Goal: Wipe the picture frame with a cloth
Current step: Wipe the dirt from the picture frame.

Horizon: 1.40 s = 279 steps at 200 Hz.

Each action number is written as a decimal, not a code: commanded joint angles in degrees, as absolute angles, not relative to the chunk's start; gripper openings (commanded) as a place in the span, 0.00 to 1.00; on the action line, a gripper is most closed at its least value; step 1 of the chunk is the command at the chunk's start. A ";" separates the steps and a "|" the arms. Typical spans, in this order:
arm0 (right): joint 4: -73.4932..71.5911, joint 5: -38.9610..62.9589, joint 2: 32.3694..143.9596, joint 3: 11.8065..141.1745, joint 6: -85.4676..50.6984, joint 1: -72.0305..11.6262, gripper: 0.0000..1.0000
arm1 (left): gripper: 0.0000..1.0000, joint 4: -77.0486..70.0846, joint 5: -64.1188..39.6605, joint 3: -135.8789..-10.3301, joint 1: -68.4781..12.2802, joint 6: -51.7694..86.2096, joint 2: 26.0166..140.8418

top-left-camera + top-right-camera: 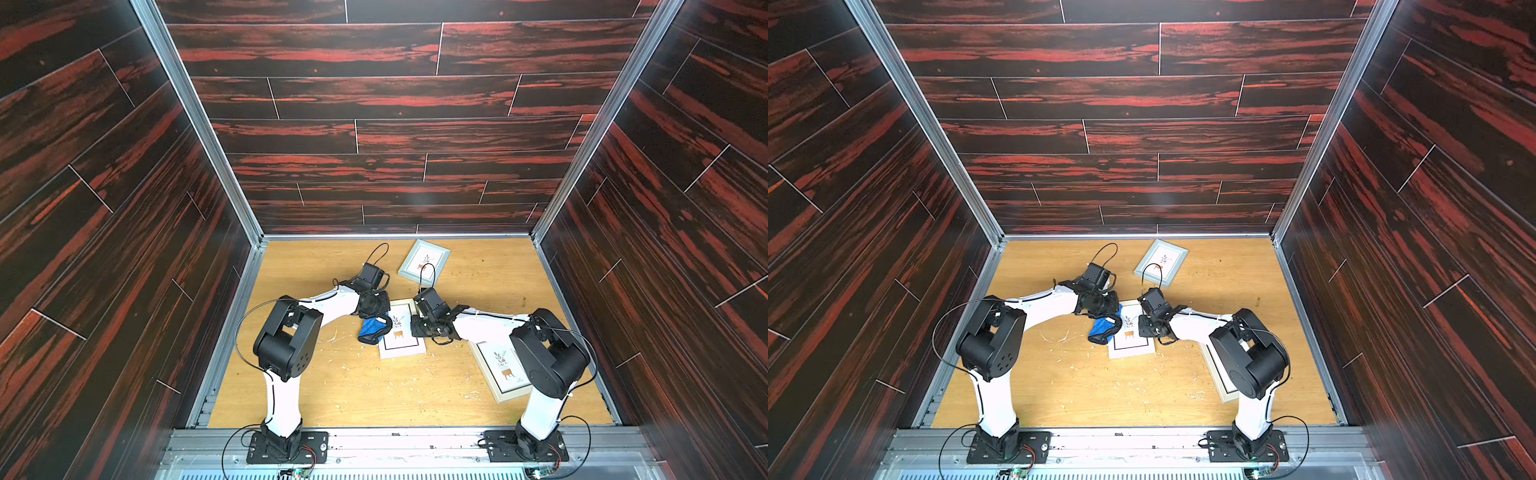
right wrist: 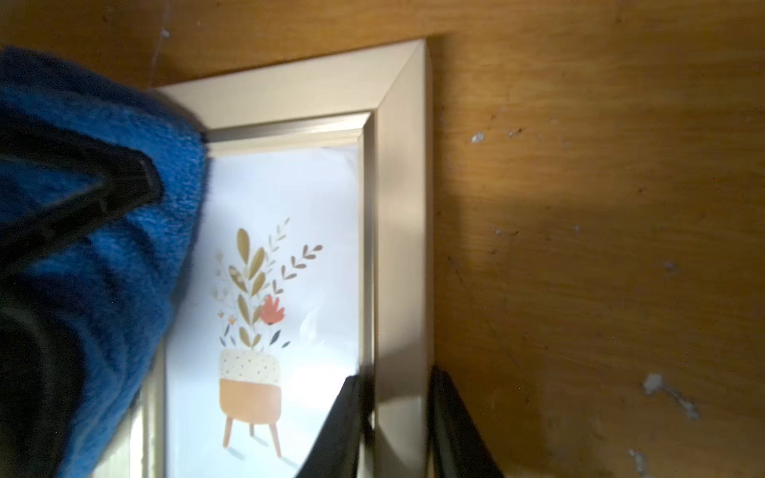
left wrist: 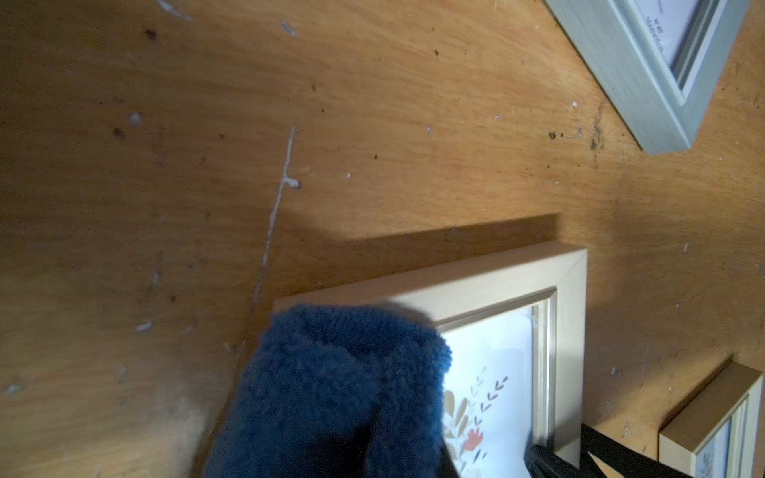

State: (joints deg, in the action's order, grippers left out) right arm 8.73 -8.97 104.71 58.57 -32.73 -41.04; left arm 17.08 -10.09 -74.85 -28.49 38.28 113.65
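1. Two grippers are sharing this: left gripper (image 1: 374, 309) is pinching the bunched cloth (image 1: 371, 328), which is lying on the middle picture frame (image 1: 403, 340), on the left arm's side.
2. Right gripper (image 2: 397, 430) is clamping the opposite rail, jaws narrow.
3. Imo pressing flat and sweeping slowly across the glass (image 2: 289, 186) is looking best.

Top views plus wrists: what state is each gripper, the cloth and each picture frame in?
cloth: bunched, over the middle frame edge
left gripper: shut on cloth
right gripper: shut on middle frame's side rail
middle frame: lying flat, gripped
grey frame: lying flat, untouched
near frame: lying flat, partly hidden
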 commanded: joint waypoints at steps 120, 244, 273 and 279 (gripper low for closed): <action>13.56 -9.85 107.87 58.75 -33.90 -40.87 0.05 | 0.00 19.96 -6.93 -84.07 -29.47 39.89 121.07; 12.61 -10.55 107.87 57.83 -33.93 -41.30 0.03 | 0.00 23.19 -5.01 -89.64 -31.44 37.52 123.38; 12.07 -11.90 106.97 56.78 -34.34 -41.31 0.03 | 0.00 24.57 -2.45 -91.17 -31.27 38.34 124.35; 12.51 -12.59 107.02 56.87 -34.51 -41.22 0.03 | 0.00 25.40 -2.01 -90.33 -30.88 37.63 123.25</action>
